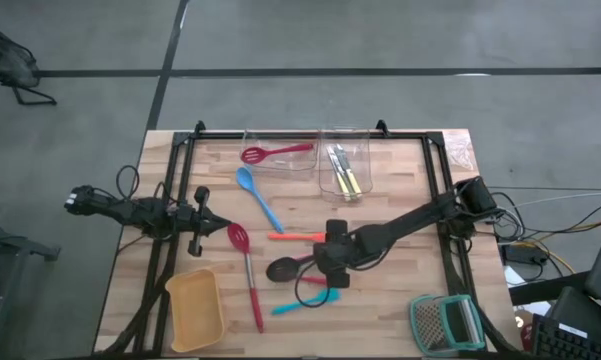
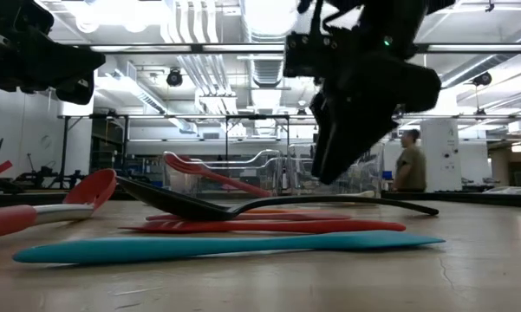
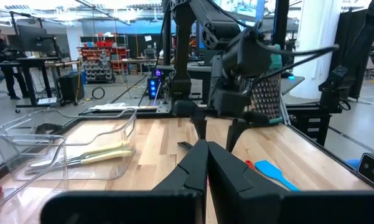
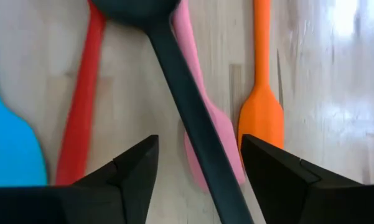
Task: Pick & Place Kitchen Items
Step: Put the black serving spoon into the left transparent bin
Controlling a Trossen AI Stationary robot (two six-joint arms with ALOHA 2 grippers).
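Right wrist view, right gripper (image 4: 199, 171) spread wide astride black spoon (image 4: 187, 106) handle lying on worktop (image 4: 336, 81), seemingly not touching, pink spatula (image 4: 205, 124) beneath, orange spatula (image 4: 261, 106) beside, left gripper (image 1: 205, 228) pinched closed at worktop's left edge.

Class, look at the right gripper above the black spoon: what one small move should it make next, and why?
Probably lower straight down and close. The right gripper is open, its fingers either side of the black spoon handle, and in the low view it hangs above the spoon. The pink spatula lies partly under the handle, so grip the handle only.
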